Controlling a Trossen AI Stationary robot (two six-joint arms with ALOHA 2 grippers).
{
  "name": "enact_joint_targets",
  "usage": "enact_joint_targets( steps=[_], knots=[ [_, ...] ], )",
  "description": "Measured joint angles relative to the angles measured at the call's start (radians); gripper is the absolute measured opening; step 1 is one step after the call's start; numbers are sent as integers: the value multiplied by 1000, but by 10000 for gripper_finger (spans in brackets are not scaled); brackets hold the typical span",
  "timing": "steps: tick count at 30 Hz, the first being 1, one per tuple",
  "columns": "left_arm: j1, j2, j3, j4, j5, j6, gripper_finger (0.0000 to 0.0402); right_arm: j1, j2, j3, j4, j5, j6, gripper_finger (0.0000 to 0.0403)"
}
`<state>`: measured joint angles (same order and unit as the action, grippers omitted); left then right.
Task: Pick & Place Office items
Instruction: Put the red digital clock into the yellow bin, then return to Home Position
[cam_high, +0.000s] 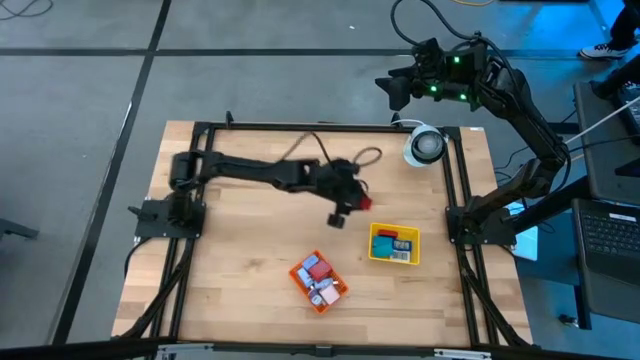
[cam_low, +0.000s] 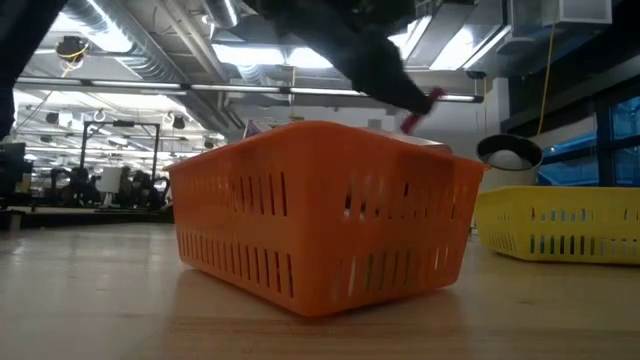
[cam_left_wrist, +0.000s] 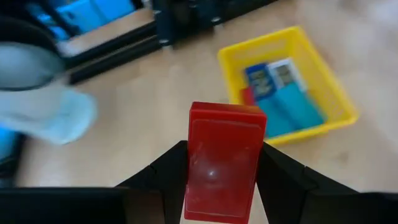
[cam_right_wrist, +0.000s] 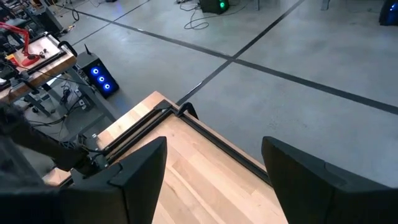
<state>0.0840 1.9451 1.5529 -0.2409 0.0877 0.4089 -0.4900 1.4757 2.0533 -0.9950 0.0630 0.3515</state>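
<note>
Your left pincer (cam_left_wrist: 219, 186) grips a red block (cam_left_wrist: 222, 160) above the bench (cam_high: 250, 270), near the yellow tray (cam_high: 394, 244) holding blue, teal and red pieces, while the orange tray (cam_high: 319, 281) holds several more, and your right pincer (cam_right_wrist: 211, 180) waits open beyond the bench's far corner.

floor (cam_high: 80, 90): grey concrete, dark seams | table (cam_high: 250, 300): pale wood | ceiling lights (cam_low: 250, 55) (long strips)

Red block (cam_left_wrist: 221, 165) in dark left pincer (cam_left_wrist: 217, 186); yellow tray (cam_left_wrist: 329, 87) w/ blue pcs (cam_left_wrist: 292, 106)
</note>
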Motion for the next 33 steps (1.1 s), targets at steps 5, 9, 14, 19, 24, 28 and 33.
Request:
enact_joint_targets(
  steps=[5, 9, 14, 19, 24, 28, 33],
  knots=[
    [-60, 122, 78, 156, 50, -118, 155, 0, 0, 0, -2, -1, 1, 269],
    [-110, 213, 193, 176, 63, -144, 155, 0, 0, 0, -11, 0, 4, 269],
    [-147, 344, 346, 188, 68, -153, 155, 0, 0, 0, -11, -1, 14, 269],
    [-147, 428, 431, 169, 59, -171, 155, 0, 0, 0, -12, -3, 34, 269],
    [-139, 434, 437, 178, 25, -170, 202, 0, 0, 0, -15, -3, 32, 269],
    [-118, 438, 437, 177, 25, -170, 241, 0, 0, 0, -15, -3, 29, 269],
    [-121, 438, 437, 187, 36, -170, 245, 0, 0, 0, -15, -3, 25, 269]
  ],
)
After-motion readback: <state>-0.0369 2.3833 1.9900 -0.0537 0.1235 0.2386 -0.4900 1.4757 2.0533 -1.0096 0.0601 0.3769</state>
